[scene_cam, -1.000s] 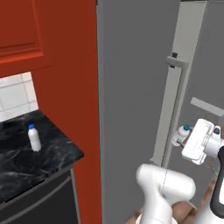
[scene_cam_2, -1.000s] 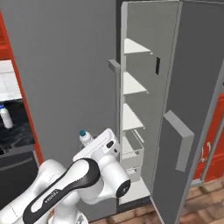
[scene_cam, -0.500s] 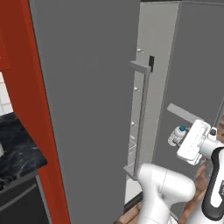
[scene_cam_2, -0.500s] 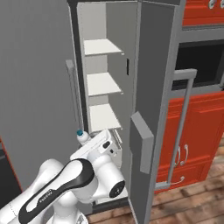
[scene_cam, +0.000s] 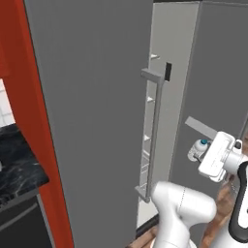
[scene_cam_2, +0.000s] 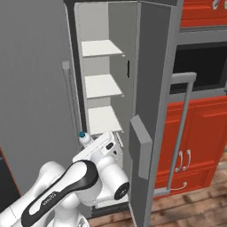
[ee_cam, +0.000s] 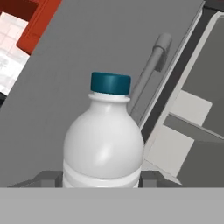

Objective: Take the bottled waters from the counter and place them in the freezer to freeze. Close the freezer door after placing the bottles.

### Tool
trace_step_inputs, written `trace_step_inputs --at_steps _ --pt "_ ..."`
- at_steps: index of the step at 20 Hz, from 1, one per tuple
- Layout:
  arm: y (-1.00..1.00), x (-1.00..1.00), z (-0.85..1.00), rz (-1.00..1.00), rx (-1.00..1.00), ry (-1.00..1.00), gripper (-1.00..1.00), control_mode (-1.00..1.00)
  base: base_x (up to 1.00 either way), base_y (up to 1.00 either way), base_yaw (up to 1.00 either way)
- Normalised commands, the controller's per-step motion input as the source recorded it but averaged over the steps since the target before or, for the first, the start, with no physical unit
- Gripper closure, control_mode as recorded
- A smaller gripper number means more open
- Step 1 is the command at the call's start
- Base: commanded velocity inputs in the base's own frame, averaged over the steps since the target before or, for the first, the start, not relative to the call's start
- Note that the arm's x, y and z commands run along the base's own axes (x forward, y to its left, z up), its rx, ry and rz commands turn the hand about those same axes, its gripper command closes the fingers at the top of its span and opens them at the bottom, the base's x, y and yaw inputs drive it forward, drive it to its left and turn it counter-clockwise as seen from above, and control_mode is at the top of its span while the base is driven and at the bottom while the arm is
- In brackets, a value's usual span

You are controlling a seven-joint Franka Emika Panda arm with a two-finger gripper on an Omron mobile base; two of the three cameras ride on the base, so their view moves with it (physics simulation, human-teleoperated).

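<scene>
One smooth, whitish plastic bottle [ee_cam: 104,144] with a round blue cap sat clenched in the tool [ee_cam: 103,177], held near the open freezer [scene_cam_2: 102,95]. Three flat white shelves [scene_cam_2: 102,85] showed inside its grey lining. Its flat grey door [scene_cam_2: 150,115] stood ajar beside red cabinets [scene_cam_2: 197,133]; black veined counter [scene_cam: 17,164] lay left.

To my right a black built-in oven [scene_cam_2: 201,66] sits in a red cabinet wall; below the oven are red cabinet doors [scene_cam_2: 190,150] with small silver handles; under those doors runs a wooden floor [scene_cam_2: 195,206]. White wall tiles [scene_cam: 5,109] lie far left of the oven.
</scene>
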Motion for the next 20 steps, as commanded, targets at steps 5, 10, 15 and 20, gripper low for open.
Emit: trace_step_inputs --at_steps 5,10,15,20 --pt "0.0 0.0 0.0 0.0 0.0 0.0 1.0 1.0 0.29 -0.49 0.12" --pt "0.0 0.0 0.0 0.0 0.0 0.0 1.0 1.0 0.28 -0.39 0.1" --pt "0.0 0.0 0.0 0.0 0.0 0.0 1.0 1.0 0.28 -0.31 0.08" --pt "0.0 0.0 0.0 0.0 0.0 0.0 1.0 1.0 0.3 0.0 0.04"
